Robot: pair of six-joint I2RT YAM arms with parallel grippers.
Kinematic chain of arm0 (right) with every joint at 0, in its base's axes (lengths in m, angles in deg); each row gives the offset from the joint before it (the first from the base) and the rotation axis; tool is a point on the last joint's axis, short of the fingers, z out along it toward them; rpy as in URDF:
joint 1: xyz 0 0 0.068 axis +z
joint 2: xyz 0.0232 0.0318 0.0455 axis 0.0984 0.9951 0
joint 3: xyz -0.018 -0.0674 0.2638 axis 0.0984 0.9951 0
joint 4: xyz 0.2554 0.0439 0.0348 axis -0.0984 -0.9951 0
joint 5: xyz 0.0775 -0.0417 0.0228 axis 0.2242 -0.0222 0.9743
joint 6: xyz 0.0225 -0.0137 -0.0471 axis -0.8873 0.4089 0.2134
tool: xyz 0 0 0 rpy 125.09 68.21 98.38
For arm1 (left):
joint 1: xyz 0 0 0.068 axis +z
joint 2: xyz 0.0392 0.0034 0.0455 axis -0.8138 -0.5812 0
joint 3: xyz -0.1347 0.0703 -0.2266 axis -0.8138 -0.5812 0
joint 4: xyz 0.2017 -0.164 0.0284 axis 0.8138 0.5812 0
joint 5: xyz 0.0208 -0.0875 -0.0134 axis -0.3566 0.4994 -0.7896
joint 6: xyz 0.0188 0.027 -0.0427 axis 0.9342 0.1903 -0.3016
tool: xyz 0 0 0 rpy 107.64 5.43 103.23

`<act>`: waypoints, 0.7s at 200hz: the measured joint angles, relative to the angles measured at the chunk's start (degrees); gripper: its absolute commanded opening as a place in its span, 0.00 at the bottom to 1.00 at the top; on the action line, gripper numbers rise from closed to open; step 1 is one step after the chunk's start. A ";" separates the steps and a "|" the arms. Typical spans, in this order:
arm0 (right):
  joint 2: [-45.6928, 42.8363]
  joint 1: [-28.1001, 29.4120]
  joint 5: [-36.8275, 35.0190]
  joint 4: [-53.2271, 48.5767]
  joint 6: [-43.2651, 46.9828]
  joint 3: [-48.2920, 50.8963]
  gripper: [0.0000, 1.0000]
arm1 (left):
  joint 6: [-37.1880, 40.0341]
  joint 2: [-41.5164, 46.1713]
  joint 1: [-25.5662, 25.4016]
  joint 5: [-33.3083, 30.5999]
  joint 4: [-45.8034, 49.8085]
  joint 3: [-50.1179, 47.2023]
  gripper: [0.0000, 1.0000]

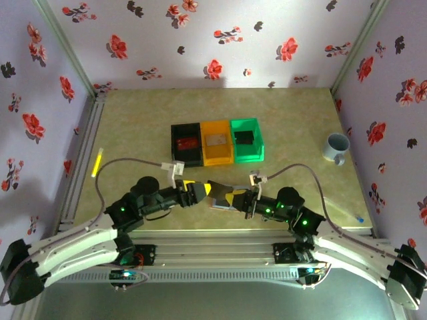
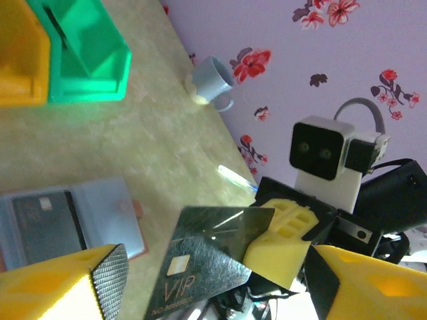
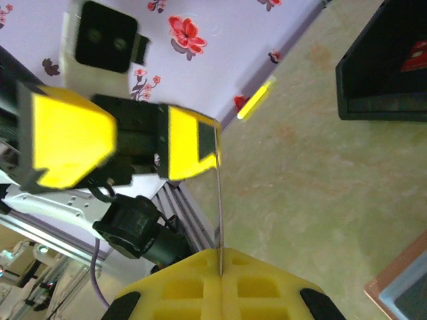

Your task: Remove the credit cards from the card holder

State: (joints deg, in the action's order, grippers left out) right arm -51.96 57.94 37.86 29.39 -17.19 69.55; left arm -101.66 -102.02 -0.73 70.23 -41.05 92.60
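A dark card (image 2: 200, 267) with the letters VIP is being held above the table (image 1: 133, 120) by the right gripper (image 3: 220, 283). Its yellow fingers (image 2: 287, 230) are being pressed together on one end of the card. In the right wrist view the card is being seen edge-on, as a thin line rising toward 12 o'clock from between those fingers.

The left gripper (image 3: 137, 143) is being seen at the other end of the card with its fingers (image 3: 67, 140) wide apart. Whether the card is being touched by one of them cannot be told. In the top view the two grippers are being pointed tip to tip near the front edge, the left one at 9 o'clock of the card and the right one at 3 o'clock.

The holder (image 2: 73, 223) is being shown lying open and flat on the table under the grippers, at 6 o'clock of the orange bin (image 1: 215, 141). A second card (image 2: 47, 227), also dark, is being seen inside one half of it.

The orange bin is being flanked by a black bin (image 1: 186, 143) at 9 o'clock and a green bin (image 1: 247, 140) at 3 o'clock. A mug (image 1: 335, 147) is being seen at 3 o'clock of the green bin, well apart, and a yellow stick (image 1: 97, 162) at 8 o'clock of the black bin
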 measured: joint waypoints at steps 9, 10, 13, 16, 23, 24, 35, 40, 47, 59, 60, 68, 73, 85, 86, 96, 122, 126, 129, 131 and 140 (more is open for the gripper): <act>-1.09 -0.42 -0.50 -2.86 0.59 -0.87 0.00 | 1.64 1.49 1.57 -0.04 4.37 2.54 0.87; -1.29 -0.52 -0.66 -3.34 0.63 -1.03 0.00 | 1.88 1.62 1.70 -0.04 4.70 2.71 0.87; -1.62 -0.74 -0.83 -4.35 0.83 -1.38 0.00 | 2.16 2.05 2.25 0.00 6.08 3.54 0.90; -1.90 -0.96 -1.05 -5.27 1.01 -1.70 0.00 | 2.69 2.45 2.82 -0.02 7.45 4.39 0.92; -2.67 -1.79 -1.53 -7.67 1.55 -2.62 0.00 | 4.11 3.34 4.35 -0.07 11.13 6.54 0.96; -2.73 -1.88 -1.55 -7.93 1.57 -2.71 0.00 | 4.55 3.50 4.74 -0.04 11.82 6.99 0.97; -3.63 -3.43 -2.16 -11.65 2.12 -4.17 0.00 | 6.08 4.26 7.10 -0.11 17.11 10.43 1.00; -3.91 -4.24 -2.58 -13.22 2.21 -4.79 0.00 | 7.13 4.33 8.26 -0.35 19.71 12.13 1.00; -4.15 -5.22 -3.08 -15.54 2.47 -5.73 0.00 | 8.52 4.39 9.68 -0.92 22.91 14.29 1.00; -4.13 -6.86 -4.37 -19.58 2.82 -7.52 0.00 | 10.93 3.87 12.22 -2.38 28.55 18.10 1.00; -4.13 -7.06 -4.52 -20.09 2.95 -7.76 0.00 | 11.06 3.82 12.35 -2.51 28.87 18.29 1.00; -3.96 -8.07 -5.44 -22.95 3.19 -9.07 0.00 | 12.39 3.23 13.81 -3.56 32.15 20.48 1.00; -3.69 -8.66 -6.08 -24.96 3.37 -10.03 0.00 | 13.22 2.64 14.73 -4.26 34.05 21.75 1.00; -2.89 -9.94 -7.58 -29.64 3.87 -12.63 0.00 | 14.95 0.72 16.70 -5.92 38.12 24.39 1.00; -2.75 -10.10 -7.72 -30.10 3.93 -12.94 0.00 | 15.06 0.59 16.81 -6.03 38.32 24.52 1.00; -1.88 -10.82 -8.85 -33.51 4.50 -15.10 0.00 | 16.22 -1.18 18.05 -7.58 40.81 25.86 1.00; -0.33 -12.39 -10.99 -41.05 6.03 -20.33 0.00 | 18.71 -5.64 20.44 -12.24 44.96 26.38 1.00; -0.24 -12.61 -11.34 -42.07 6.25 -21.05 0.00 | 19.17 -6.38 20.81 -12.94 45.44 26.36 1.00; -0.20 -12.70 -11.50 -42.80 6.43 -21.46 0.00 | 19.39 -6.78 21.00 -13.38 45.77 26.36 1.00; -0.15 -12.76 -11.67 -43.34 6.60 -21.81 0.00 | 19.65 -7.10 21.18 -13.79 45.97 26.36 1.00; 0.22 -13.16 -12.37 -45.75 7.06 -23.28 0.00 | 20.55 -8.31 21.90 -15.17 46.42 26.32 1.00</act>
State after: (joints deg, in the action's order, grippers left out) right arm -51.75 44.78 25.49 -16.36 -10.13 46.27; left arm -81.11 -110.32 21.17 55.06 5.38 118.92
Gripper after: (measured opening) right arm 0.041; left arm 0.997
